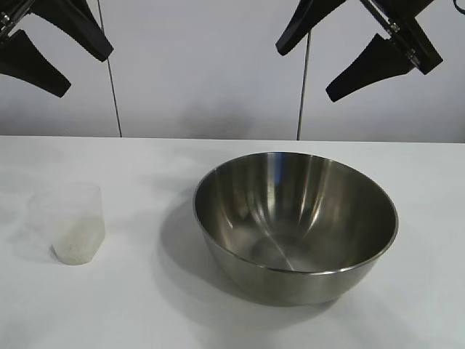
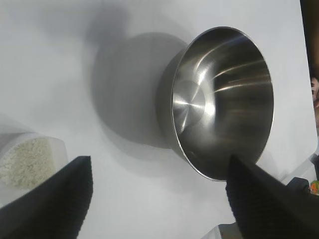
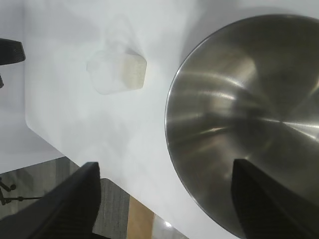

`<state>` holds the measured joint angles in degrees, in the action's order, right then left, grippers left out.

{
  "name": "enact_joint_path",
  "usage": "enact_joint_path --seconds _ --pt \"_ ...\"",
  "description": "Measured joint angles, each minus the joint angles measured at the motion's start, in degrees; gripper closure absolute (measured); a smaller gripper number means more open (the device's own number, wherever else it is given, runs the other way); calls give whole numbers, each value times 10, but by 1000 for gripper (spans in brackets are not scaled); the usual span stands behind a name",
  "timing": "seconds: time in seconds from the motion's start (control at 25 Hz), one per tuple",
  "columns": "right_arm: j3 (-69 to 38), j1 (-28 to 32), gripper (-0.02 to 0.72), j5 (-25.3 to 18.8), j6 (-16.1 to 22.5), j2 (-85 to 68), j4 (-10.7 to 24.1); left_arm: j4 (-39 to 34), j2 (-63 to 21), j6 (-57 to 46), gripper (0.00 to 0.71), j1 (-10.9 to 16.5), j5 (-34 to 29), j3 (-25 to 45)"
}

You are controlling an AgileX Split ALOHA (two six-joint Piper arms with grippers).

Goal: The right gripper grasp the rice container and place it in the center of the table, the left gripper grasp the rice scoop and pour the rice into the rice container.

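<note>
The rice container [image 1: 296, 222], a wide steel bowl, stands empty on the white table [image 1: 145, 305], right of the middle. It also shows in both wrist views as the bowl [image 2: 223, 102] and the bowl [image 3: 249, 124]. The rice scoop [image 1: 75, 222], a frosted plastic cup, stands upright at the left with rice [image 2: 26, 162] in its bottom; the scoop [image 3: 117, 69] is apart from the bowl. My left gripper [image 1: 62, 65] hangs open high above the scoop. High over the bowl's far side, my right gripper [image 1: 305, 69] is open too. Both hold nothing.
A pale wall with two vertical seams stands behind the table. The table's edge [image 3: 99, 172] and the floor beyond it show in the right wrist view. Bare tabletop lies between scoop and bowl and in front of both.
</note>
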<state>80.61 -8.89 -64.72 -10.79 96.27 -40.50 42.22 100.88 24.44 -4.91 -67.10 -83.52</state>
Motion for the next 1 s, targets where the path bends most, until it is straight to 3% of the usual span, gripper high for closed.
enact_joint_path --seconds 0.32,0.48,0.72,0.8,1.0 --pt "0 0 201 -1 -11 0 11 0 0 0 170 0 0 0" --pt "0 0 201 -20 -15 0 75 0 0 0 170 0 0 0" --pt "0 0 201 -46 13 1 210 0 0 0 170 0 0 0" --pt "0 0 201 -46 20 9 228 0 0 0 170 0 0 0" --pt "0 0 201 -35 21 88 233 0 0 0 170 0 0 0"
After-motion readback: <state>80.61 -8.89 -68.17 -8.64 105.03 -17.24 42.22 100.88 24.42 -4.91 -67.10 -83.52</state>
